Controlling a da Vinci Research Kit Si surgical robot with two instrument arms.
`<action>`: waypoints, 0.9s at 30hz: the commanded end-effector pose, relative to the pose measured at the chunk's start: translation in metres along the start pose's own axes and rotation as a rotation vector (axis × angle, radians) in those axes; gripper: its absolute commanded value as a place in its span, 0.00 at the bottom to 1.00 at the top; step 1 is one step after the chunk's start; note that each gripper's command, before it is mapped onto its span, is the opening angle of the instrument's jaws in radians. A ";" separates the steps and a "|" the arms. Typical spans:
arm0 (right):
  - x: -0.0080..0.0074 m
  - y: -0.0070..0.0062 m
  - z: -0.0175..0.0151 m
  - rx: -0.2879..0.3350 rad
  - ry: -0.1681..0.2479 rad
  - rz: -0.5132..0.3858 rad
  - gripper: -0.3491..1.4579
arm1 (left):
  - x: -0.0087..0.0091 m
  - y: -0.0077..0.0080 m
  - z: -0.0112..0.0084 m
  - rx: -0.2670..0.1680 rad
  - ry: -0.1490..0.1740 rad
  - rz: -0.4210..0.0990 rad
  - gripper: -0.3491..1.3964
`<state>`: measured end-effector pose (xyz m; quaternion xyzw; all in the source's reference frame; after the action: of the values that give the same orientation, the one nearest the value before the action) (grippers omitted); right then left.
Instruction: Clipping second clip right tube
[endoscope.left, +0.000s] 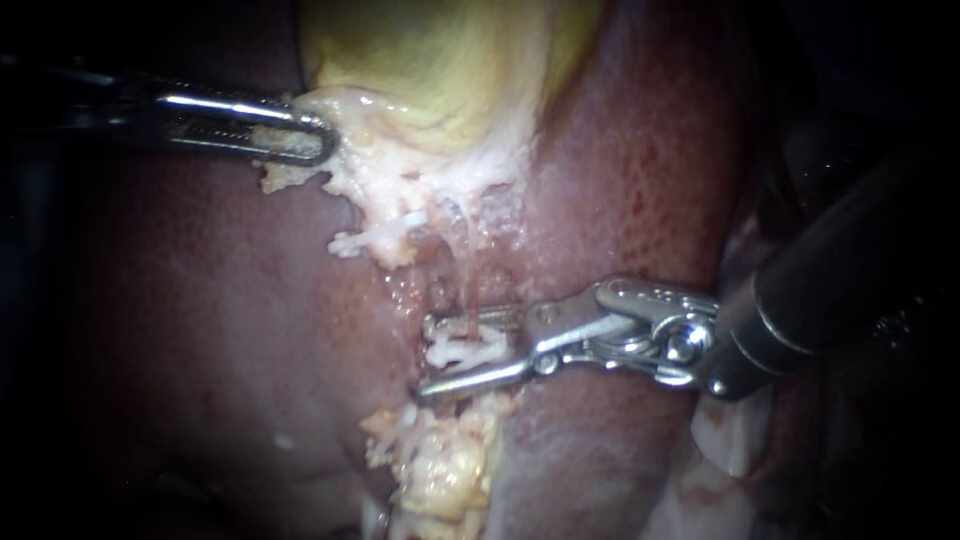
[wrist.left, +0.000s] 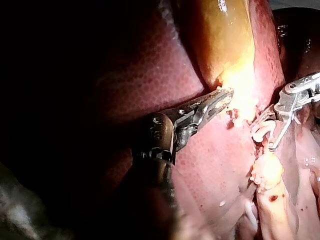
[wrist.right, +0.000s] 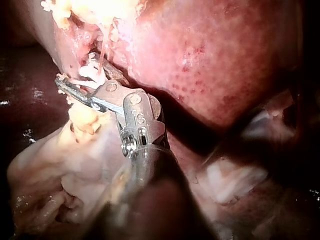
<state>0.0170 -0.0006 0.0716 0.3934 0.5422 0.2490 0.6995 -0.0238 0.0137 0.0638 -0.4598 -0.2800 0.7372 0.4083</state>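
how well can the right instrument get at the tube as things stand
Likely yes: the right instrument has its open jaws on either side of the pale tube, and nothing shows in the way.

1. Lost in darkness: shaft of slim silver left instrument (endoscope.left: 322, 140).
2. Cut off above: glossy yellow-green gallbladder (endoscope.left: 440, 60).
3. Clip: white lump (endoscope.left: 460, 352) between parted jaws of steel right instrument (endoscope.left: 425, 358).

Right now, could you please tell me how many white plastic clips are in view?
2. One clip sits just below the yellow-green gallbladder; the other clip lies lower down, between the open jaws of the right instrument. Others may be hidden.
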 end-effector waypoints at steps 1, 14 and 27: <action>0.0002 -0.0004 0.0000 0.005 -0.002 0.001 0.47 | 0.0000 0.0000 0.0000 0.000 0.000 0.000 0.00; 0.0030 -0.0042 0.0000 0.043 0.011 0.017 0.46 | 0.0000 0.0000 0.0000 0.000 0.000 0.000 0.00; 0.0031 -0.0042 0.0001 0.066 0.001 0.040 0.41 | 0.0000 0.0000 0.0000 0.000 0.000 0.000 0.00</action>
<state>0.0178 -0.0006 0.0663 0.4273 0.5428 0.2443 0.6805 -0.0238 0.0137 0.0638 -0.4597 -0.2800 0.7373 0.4083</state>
